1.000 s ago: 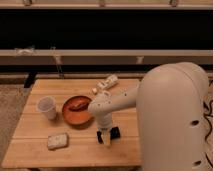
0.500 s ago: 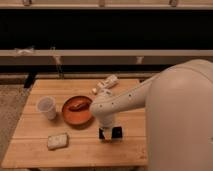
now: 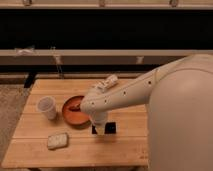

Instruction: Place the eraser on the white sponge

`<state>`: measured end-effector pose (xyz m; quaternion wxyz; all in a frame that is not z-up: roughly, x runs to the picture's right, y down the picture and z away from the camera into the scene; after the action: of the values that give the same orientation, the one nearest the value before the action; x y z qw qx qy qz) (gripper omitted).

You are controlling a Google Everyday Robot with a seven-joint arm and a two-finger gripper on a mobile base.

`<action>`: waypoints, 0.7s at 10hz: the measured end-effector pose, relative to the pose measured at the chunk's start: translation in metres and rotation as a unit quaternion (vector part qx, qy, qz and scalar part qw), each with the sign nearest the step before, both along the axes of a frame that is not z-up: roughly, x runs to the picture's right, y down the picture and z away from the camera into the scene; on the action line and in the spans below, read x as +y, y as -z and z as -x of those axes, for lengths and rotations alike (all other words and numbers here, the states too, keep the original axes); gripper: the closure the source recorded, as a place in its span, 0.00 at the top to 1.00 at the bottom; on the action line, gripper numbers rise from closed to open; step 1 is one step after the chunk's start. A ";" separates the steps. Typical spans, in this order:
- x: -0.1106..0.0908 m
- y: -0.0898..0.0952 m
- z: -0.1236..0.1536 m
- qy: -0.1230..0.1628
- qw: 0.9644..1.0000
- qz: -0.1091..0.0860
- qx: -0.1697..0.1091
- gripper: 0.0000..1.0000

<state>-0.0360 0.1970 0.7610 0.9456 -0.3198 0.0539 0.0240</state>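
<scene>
Camera view: gripper [image 3: 101, 129] is standing at the eraser [image 3: 111, 128], lower centre; I cannot tell its grip. Eraser is looking light and stiff, best pinched across its width.

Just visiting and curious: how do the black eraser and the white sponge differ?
The eraser is black; the white sponge is off-white. The eraser is at the gripper, partly hidden by it, and I cannot tell whether it is gripped; the sponge lies front left, in full view, apart from it. Both are small flat blocks.
</scene>
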 end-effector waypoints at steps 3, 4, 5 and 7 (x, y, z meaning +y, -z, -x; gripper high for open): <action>-0.008 0.001 0.063 0.030 0.999 0.012 -0.034 0.00; -0.007 0.002 0.097 0.050 0.997 0.021 -0.056 0.00; -0.003 0.005 0.122 0.065 0.995 0.028 -0.073 0.00; 0.013 0.016 0.161 0.091 0.990 0.043 -0.103 0.00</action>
<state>-0.1967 0.2099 0.7449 0.9297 -0.3547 -0.0134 -0.0978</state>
